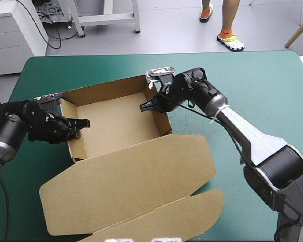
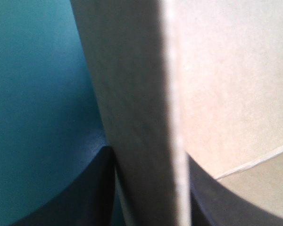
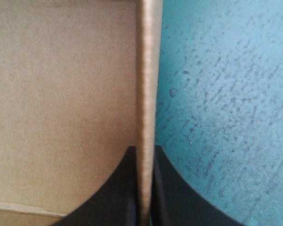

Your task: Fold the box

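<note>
The box [image 1: 116, 126] sits as an open tray mid-tabletop [image 1: 252, 80], lid [image 1: 131, 186] flat toward the near edge. The left tool [image 1: 84, 123] is closing on the wall nearest the left edge, the right tool [image 1: 144, 106] is clamped on the opposite wall. Risk: an uneven pull could crease or untuck a wall, or drag the tray.

Grey floor [image 1: 182, 35] w/ white cabinet [image 1: 15, 35], poss. wooden chair legs [image 1: 299, 31].

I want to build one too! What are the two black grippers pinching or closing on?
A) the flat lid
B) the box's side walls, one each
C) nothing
B: the left gripper is closing on the left wall of the box, the right gripper is shut on its right wall; the lid lies flat, untouched.
</note>
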{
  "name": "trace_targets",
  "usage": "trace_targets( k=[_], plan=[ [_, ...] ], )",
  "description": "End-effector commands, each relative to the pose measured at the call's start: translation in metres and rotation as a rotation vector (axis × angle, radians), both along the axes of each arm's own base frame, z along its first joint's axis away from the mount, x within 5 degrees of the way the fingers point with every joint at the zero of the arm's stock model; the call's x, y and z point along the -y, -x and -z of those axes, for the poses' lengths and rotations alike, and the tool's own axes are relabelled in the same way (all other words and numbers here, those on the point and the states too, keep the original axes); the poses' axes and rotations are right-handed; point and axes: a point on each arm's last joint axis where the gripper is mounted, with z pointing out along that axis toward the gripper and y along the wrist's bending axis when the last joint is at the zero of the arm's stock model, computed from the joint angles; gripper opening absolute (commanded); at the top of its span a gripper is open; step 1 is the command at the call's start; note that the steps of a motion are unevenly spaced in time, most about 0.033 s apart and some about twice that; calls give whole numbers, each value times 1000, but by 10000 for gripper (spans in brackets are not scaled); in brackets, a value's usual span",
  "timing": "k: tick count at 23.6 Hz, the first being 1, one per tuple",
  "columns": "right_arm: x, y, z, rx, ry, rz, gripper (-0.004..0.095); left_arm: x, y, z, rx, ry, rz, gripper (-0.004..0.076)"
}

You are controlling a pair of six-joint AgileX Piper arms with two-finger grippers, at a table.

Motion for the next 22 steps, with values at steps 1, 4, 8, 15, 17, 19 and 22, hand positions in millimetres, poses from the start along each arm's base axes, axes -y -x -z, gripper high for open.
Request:
trace_targets(
  k=[1, 4, 8, 15, 17, 19, 22],
  plan=[
    [4, 11, -36, 86, -52, -8, -18, 2, 3, -15, 57, -4, 0, 210],
    [5, 11, -35, 78, -46, 6, -18, -5, 6, -13, 25, -74, -24, -10],
    [5, 12, -35, 62, -47, 14, -18, -11, 7, -12, 6, -144, -42, -10],
    [5, 12, -35, 57, -46, 15, -18, -12, 6, -12, 14, -151, -42, -10],
    [5, 12, -35, 57, -46, 15, -18, -11, 6, -12, 13, -140, -42, -10],
    [5, 12, -35, 57, -46, 15, -18, -11, 6, -13, 14, -133, -41, -10],
    [6, 12, -34, 59, -36, 15, -18, -9, 6, -13, 13, -120, -42, -10]
  ],
)
